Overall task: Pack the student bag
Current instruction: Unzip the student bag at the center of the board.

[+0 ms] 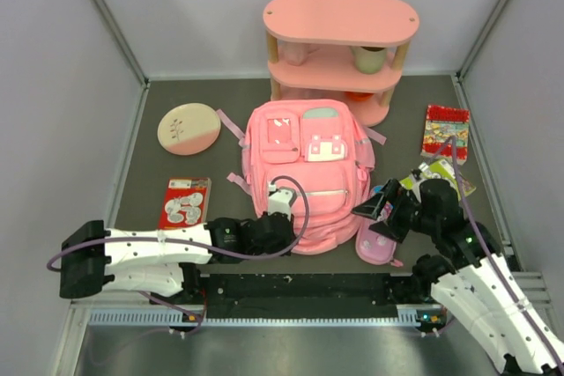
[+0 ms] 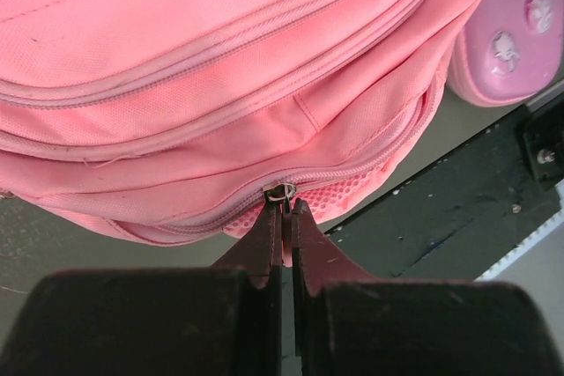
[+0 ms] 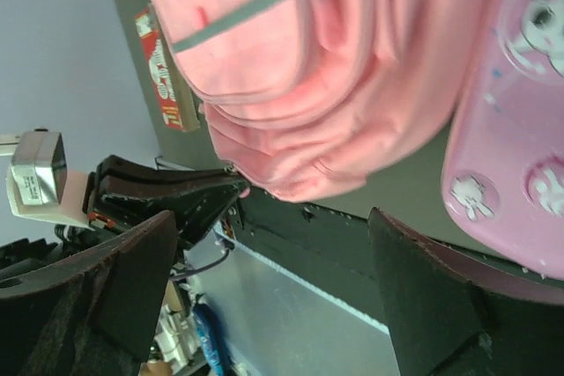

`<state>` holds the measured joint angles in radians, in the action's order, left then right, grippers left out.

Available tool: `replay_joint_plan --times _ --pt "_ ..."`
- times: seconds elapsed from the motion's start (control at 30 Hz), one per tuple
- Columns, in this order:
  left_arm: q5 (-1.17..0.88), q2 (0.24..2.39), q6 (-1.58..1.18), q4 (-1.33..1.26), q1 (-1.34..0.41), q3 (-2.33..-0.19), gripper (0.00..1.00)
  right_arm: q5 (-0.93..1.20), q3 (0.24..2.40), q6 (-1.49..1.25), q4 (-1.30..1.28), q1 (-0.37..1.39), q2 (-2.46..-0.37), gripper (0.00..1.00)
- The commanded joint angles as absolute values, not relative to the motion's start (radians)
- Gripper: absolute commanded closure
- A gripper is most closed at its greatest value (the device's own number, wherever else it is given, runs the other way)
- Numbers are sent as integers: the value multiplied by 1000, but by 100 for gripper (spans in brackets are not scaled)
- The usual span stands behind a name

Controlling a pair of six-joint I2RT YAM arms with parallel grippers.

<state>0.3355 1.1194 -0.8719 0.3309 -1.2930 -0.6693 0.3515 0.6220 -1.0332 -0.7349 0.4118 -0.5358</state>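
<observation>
The student bag (image 1: 308, 173), a large pink backpack, lies flat in the middle of the mat, front pockets up. My left gripper (image 1: 280, 233) is at its near bottom edge. In the left wrist view the bag (image 2: 220, 68) fills the top and my left gripper (image 2: 285, 203) is shut on the small metal zipper pull (image 2: 283, 190) of the lower zip. My right gripper (image 1: 374, 210) is open and empty, hovering just right of the bag above a purple-pink pencil case (image 1: 377, 240). The right wrist view shows the bag (image 3: 326, 77) and the pencil case (image 3: 520, 156).
A pink three-tier shelf (image 1: 339, 50) with a cup stands behind the bag. A round pink-and-cream plate (image 1: 189, 128) and a red sticker pack (image 1: 184, 202) lie at the left. A red patterned booklet (image 1: 446, 133) and a green packet (image 1: 441, 173) lie at the right. Black base rail (image 1: 300, 286) runs along the near edge.
</observation>
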Motion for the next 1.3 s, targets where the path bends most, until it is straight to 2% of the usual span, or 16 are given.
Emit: replay_joint_plan --times 0.0,0.1,0.3,0.57,0.63,0.7,0.8,0.83,0.93,1.13,1.27 --pt "293 1147 -802 157 -1295 -629 100 351 565 -1117 -756 423 -434 15" --pt "250 1172 -739 84 -1298 -643 100 315 540 -1146 -738 495 -469 15" --pt "219 1223 -704 72 -1305 -695 100 158 483 -1305 -525 764 -607 19" --pt "215 1207 -681 75 -1307 -699 100 66 479 -1379 -301 822 -833 30" --pt "210 1192 -670 80 -1307 -698 100 55 482 -1368 -258 822 -874 37" --pt "206 1177 -655 89 -1307 -698 100 48 503 -1362 -233 822 -946 39" --pt "215 1157 -646 103 -1307 -693 100 52 546 -1321 -224 822 -1037 52" --pt "221 1151 -644 101 -1307 -690 100 51 554 -1295 -222 821 -1052 76" --pt "238 1129 -635 121 -1307 -686 100 22 574 -1253 -229 819 -1069 100" --pt "406 1078 -704 290 -1305 -667 100 -101 653 -1109 -366 781 -967 100" --pt "465 1022 -770 353 -1267 -605 100 -46 666 -1037 -391 671 -916 100"
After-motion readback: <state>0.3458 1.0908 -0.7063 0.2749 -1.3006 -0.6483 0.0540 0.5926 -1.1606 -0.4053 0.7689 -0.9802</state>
